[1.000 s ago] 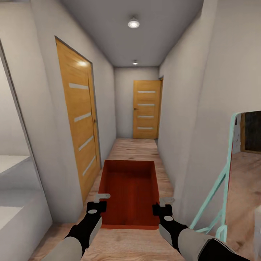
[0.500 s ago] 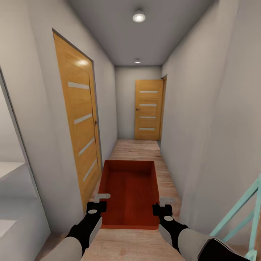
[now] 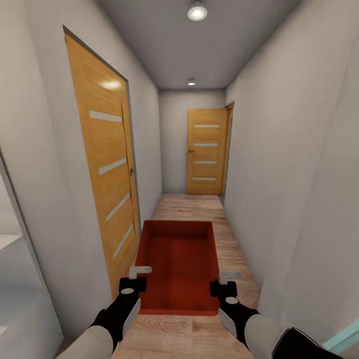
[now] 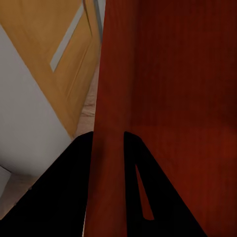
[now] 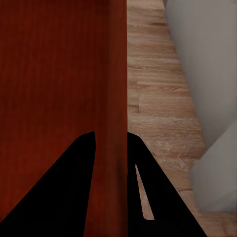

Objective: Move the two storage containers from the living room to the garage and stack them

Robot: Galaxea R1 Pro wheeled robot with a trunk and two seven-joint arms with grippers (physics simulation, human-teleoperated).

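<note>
In the head view, an orange-red storage container is held between the left gripper and right gripper, above the wood floor. In each wrist view, fingers straddle a side wall, apparently clamped.

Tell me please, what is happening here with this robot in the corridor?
The robot carries one orange-red storage container in front of itself along a narrow hallway with a wood plank floor. The left gripper clamps the container's left wall and the right gripper its right wall. An open wooden door stands at the far end.
</note>
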